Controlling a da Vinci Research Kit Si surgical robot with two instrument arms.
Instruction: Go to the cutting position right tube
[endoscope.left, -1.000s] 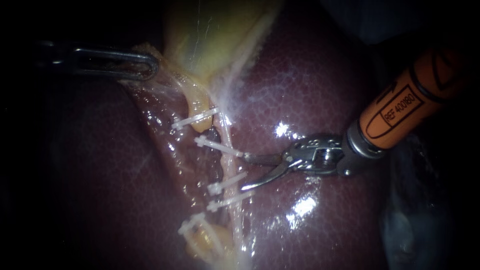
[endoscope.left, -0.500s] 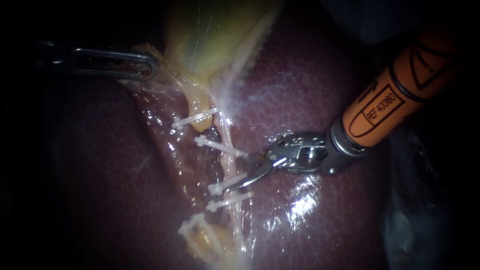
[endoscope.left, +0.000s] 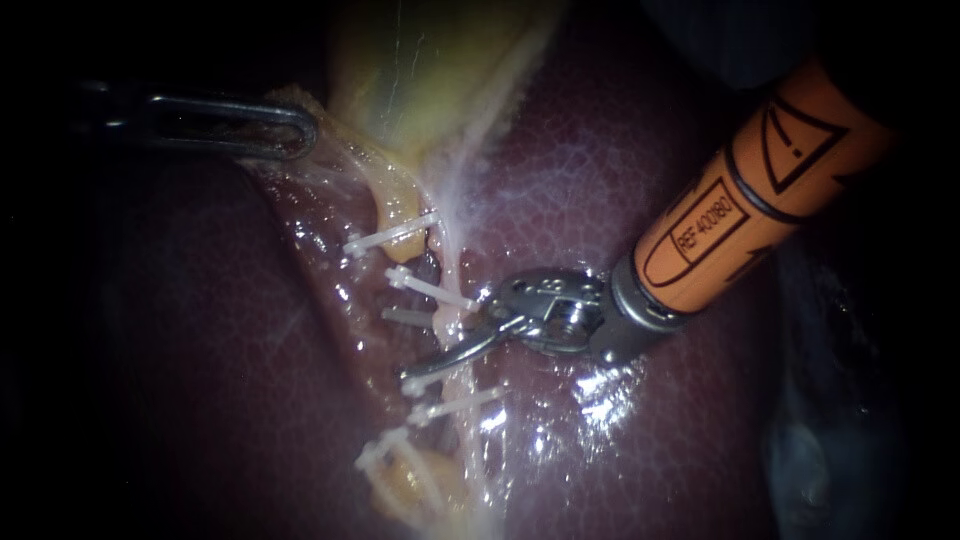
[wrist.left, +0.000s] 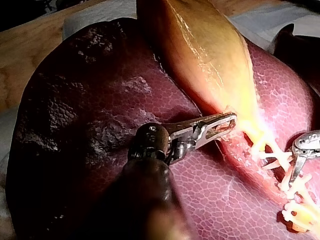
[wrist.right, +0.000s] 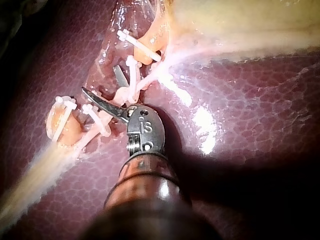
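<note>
Wooden counter (wrist.left: 20, 55) with a white cloth. The liver (endoscope.left: 620, 180) lies on it, with the gallbladder (endoscope.left: 430, 70) on top.

Left instrument (endoscope.left: 300, 128): pincer clenched on the gallbladder's lower edge.

Right tube (endoscope.left: 449, 262): pale cord below the gallbladder. In the endoscope view its long axis runs from the gallbladder toward the bottom, leaning slightly right. White clips (endoscope.left: 432, 291) cross it.

Right instrument (endoscope.left: 398, 348): pincer parted, blades astride the tube between clips, gripping nothing.

Judgement: approach nearly complete, only fine settling left.
</note>
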